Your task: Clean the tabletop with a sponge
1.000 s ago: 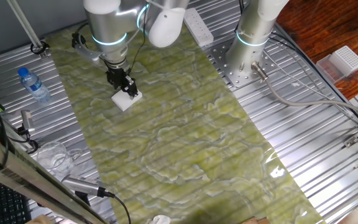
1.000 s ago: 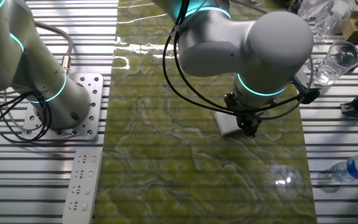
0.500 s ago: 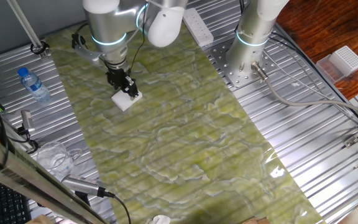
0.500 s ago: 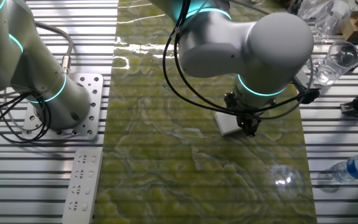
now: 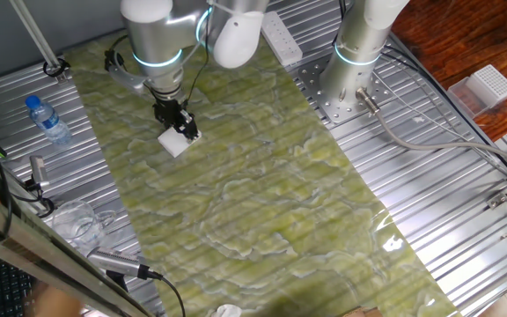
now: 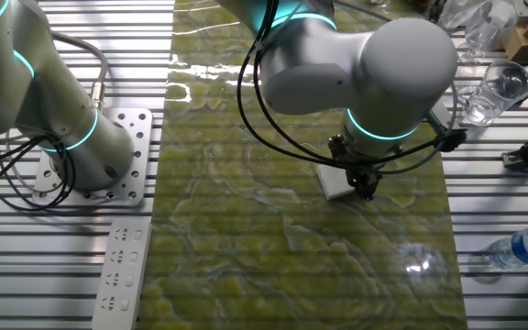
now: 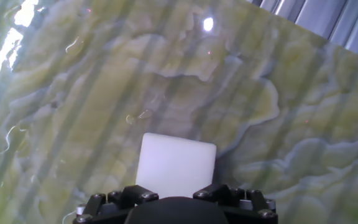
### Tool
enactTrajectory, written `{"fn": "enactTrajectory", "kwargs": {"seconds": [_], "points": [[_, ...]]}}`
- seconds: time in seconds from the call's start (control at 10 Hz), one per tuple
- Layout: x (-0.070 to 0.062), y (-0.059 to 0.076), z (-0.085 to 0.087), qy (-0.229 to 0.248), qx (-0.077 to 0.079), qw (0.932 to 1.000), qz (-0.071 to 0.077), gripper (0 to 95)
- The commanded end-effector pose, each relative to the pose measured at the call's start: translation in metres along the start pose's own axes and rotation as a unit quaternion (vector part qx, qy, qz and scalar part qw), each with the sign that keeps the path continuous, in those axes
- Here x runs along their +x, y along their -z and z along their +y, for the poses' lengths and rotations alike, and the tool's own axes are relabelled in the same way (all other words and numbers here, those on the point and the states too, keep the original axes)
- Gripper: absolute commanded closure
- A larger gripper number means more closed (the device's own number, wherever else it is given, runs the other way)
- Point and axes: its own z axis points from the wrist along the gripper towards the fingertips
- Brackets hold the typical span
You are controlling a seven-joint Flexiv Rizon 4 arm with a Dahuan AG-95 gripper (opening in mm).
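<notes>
The white sponge (image 5: 175,142) lies flat on the yellow-green marbled tabletop (image 5: 262,185), near its far left end. My black gripper (image 5: 178,126) points down onto it, jaws partly open at the sponge. From the other side the sponge (image 6: 335,183) shows just left of the gripper (image 6: 364,187), under the big grey wrist. In the hand view the sponge (image 7: 175,165) juts out between the black fingers (image 7: 134,196), pressed against the tabletop (image 7: 104,81).
A water bottle (image 5: 47,120) and clear plastic cup (image 5: 76,220) sit on the ribbed metal left of the sheet. A second arm's base (image 5: 352,75) and a power strip (image 5: 280,40) stand beyond it. A white scrap (image 5: 227,310) lies at the near edge.
The gripper and sponge have shifted very slightly along the tabletop; otherwise only a blurred hand has come in at the bottom left.
</notes>
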Motion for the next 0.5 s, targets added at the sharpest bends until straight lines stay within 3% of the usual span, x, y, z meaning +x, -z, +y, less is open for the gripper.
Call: {"fn": "enactTrajectory", "kwargs": {"seconds": [0.1,0.4,0.5], "points": [[0.0008,-0.0016,0.0016,-0.001,0.002,1.0,0.001,38.0],[0.0011,-0.0004,0.0021,-0.003,0.003,1.0,0.003,38.0],[0.0013,-0.0005,0.0022,-0.004,0.004,1.0,0.003,57.0]]}}
